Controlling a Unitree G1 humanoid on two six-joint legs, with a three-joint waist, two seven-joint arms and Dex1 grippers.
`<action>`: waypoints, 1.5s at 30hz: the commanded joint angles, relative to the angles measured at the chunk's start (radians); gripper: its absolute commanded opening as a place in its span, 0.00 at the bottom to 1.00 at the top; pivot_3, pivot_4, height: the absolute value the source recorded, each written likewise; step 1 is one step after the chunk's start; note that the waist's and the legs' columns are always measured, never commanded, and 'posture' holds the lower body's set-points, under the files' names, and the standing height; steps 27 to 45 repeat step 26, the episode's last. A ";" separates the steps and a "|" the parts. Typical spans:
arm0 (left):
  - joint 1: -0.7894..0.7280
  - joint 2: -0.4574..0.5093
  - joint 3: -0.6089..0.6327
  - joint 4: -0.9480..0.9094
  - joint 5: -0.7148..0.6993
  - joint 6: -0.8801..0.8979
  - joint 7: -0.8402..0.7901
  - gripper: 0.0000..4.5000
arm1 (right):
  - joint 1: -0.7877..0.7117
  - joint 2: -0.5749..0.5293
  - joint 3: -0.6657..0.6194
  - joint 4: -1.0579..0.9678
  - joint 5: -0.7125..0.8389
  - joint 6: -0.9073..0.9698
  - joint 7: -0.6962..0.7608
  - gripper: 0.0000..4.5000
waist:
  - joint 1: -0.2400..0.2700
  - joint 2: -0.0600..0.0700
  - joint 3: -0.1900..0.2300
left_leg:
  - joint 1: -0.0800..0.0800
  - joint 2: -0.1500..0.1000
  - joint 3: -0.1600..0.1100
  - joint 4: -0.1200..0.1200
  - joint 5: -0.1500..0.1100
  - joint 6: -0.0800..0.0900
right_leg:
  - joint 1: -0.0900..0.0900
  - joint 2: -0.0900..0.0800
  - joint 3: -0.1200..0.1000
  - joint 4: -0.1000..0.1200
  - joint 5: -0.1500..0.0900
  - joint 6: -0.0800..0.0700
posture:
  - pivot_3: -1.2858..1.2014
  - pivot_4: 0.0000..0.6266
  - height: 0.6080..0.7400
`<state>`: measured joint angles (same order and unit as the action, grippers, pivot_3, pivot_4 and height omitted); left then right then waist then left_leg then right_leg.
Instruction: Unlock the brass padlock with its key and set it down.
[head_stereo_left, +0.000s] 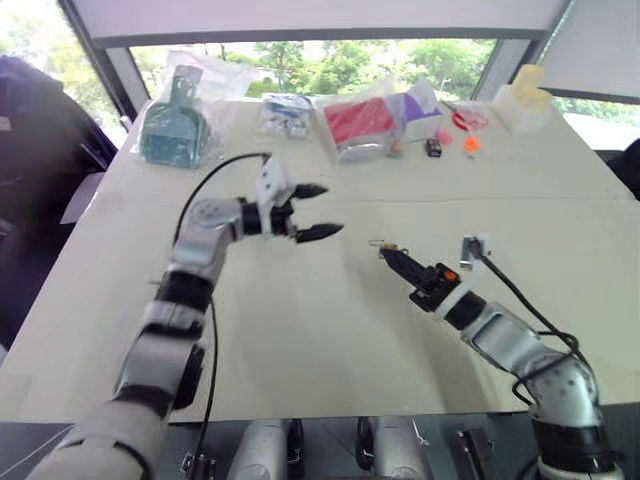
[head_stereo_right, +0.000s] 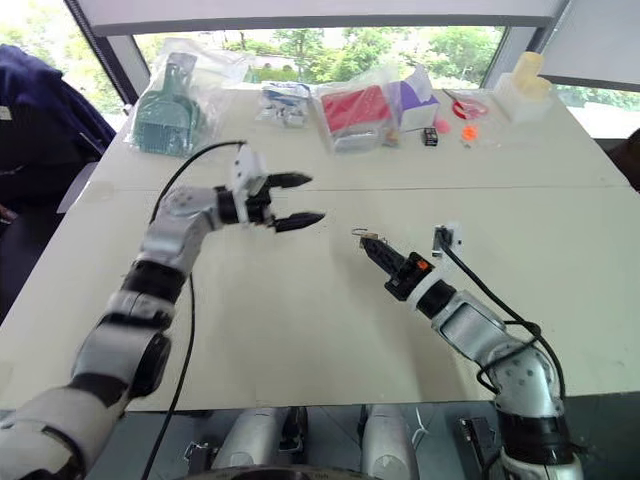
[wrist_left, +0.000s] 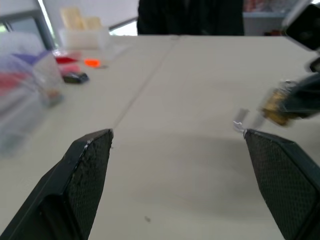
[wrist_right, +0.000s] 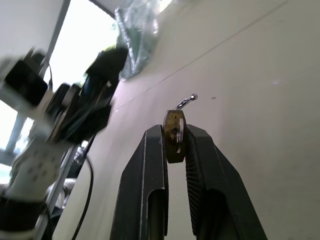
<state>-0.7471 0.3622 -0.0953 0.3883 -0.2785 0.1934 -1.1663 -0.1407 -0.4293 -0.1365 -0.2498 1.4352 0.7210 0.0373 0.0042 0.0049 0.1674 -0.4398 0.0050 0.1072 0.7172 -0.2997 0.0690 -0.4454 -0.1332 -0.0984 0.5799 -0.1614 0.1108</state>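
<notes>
right gripper (wrist_right: 175, 142) pinches brass padlock (wrist_right: 174, 134), shackle swung out | left gripper (head_stereo_left: 318, 212) spread wide, empty | bagged items (head_stereo_left: 360, 125) at table (head_stereo_left: 300, 330) far edge

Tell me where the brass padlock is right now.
The brass padlock is pinched between the right hand's fingertips, just above the table near its middle, across from the open left hand.

one brass padlock (wrist_right: 174, 135), two grippers

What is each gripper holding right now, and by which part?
The right gripper is shut on the padlock, pinching its brass body between the fingertips, with the shackle sticking out past them. The left gripper is open and holds nothing.
</notes>
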 joint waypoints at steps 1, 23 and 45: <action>0.083 0.056 -0.015 -0.283 -0.063 0.156 0.001 0.97 | -0.078 0.012 -0.026 0.111 -0.014 0.032 0.042 0.00 | 0.001 0.000 0.000 | 0.000 0.000 0.000 0.000 0.002 -0.003 | 0.000 0.000 0.000 0.000 0.000 0.000 | 0.52 0.24 0.96; 0.281 0.129 -0.023 -0.523 -0.116 0.302 0.100 0.97 | 0.105 -0.426 -0.162 -0.080 -0.331 0.308 0.338 1.00 | 0.035 0.003 -0.001 | 0.001 -0.003 -0.001 -0.001 0.000 -0.001 | 0.002 -0.001 0.000 -0.002 -0.001 -0.001 | 0.52 0.24 0.96; 0.279 0.128 -0.022 -0.514 -0.126 0.310 0.105 0.97 | 0.214 -0.478 -0.263 -0.189 -0.361 0.267 0.399 1.00 | 0.035 0.004 -0.001 | 0.001 -0.002 -0.001 -0.001 0.000 -0.001 | 0.002 -0.001 0.000 -0.002 -0.001 -0.001 | 0.52 0.24 0.96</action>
